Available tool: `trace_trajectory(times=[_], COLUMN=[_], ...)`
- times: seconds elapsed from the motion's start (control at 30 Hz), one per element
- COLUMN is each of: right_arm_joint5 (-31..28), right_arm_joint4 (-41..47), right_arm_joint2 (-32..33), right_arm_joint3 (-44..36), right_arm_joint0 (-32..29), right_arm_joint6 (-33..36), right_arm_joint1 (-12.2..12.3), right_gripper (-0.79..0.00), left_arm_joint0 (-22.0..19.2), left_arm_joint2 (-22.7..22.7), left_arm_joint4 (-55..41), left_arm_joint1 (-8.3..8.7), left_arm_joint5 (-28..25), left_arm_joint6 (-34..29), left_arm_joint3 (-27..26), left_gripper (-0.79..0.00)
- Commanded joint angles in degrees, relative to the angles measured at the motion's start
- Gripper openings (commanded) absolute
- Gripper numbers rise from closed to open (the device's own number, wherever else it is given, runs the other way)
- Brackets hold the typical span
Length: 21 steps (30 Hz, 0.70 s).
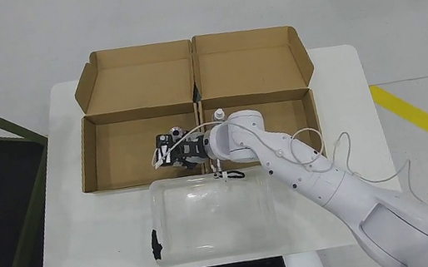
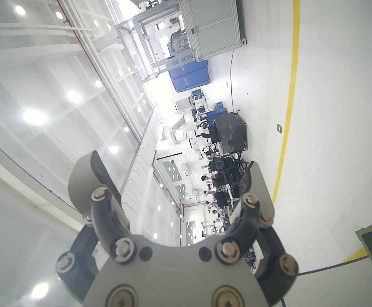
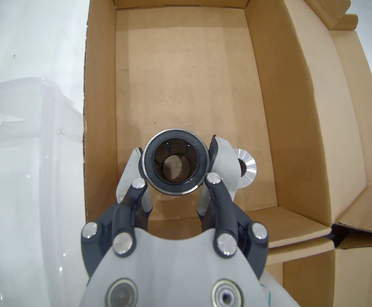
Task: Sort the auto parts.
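Two cardboard boxes sit side by side on the white desk (image 1: pixel 340 80), lids folded back away from the robot: the left box (image 1: pixel 116 153) and the right box (image 1: pixel 279 119). A clear plastic tub (image 1: pixel 211 218) stands on the desk's near side, just beside both boxes.

The right arm (image 1: pixel 303 161) extends from the robot's right, over the tub's corner and the near part of the right box, to the left box. The right jaws are clamped on a bearing (image 3: pixel 176 136), a short metal cylinder with a black ring at its end, with one of the fingers (image 3: pixel 128 174) pressed against each side. The bearing hangs over the left box's floor, in the half nearer the right box. Its bore points down, and bare cardboard shows through it. A shiny silver disc (image 3: pixel 247 170) lies on that same floor just beside the jaws, partly hidden by one finger.

The left jaws stand wide apart with nothing between them, and they point up toward the ceiling and the far hall.
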Motion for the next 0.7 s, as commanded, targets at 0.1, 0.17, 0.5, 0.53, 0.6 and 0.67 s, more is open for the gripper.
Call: trace_trajectory(times=[0.1, 0.17, 0.5, 0.53, 0.6, 0.67], right_arm_joint5=[-0.6, -0.7, -1.5, -1.5, -1.5, -1.5], right_arm_joint4=[-0.3, -0.3, 0.5, 0.4, 0.6, 0.5], right_arm_joint2=[0.4, 0.7, 3.3, 3.6, 4.4, 5.3], right_arm_joint3=[-0.2, -0.7, -6.4, -7.0, -8.4, -10.0], right_arm_joint0=[-0.2, -0.2, -0.8, -0.9, -1.4, -1.9], right_arm_joint6=[0.1, 0.0, -1.1, -1.2, -1.6, -1.7], right_arm_joint1=[0.0, -0.1, 0.2, 0.3, 0.5, 0.7], right_gripper=[-0.212, -0.191, -0.212, -0.209, -0.206, -0.206], left_arm_joint0=[0.0, 0.0, 0.0, 0.0, 0.0, 0.0], left_arm_joint2=[0.0, 0.0, 0.0, 0.0, 0.0, 0.0], left_arm_joint4=[0.0, 0.0, 0.0, 0.0, 0.0, 0.0], left_arm_joint1=[0.00, 0.00, 0.00, 0.00, 0.00, 0.00], left_arm_joint5=[0.0, 0.0, 0.0, 0.0, 0.0, 0.0], left_arm_joint6=[0.0, 0.0, 0.0, 0.0, 0.0, 0.0], left_arm_joint3=[0.0, 0.0, 0.0, 0.0, 0.0, 0.0], left_gripper=[0.000, 0.000, 0.000, 0.000, 0.000, 0.000])
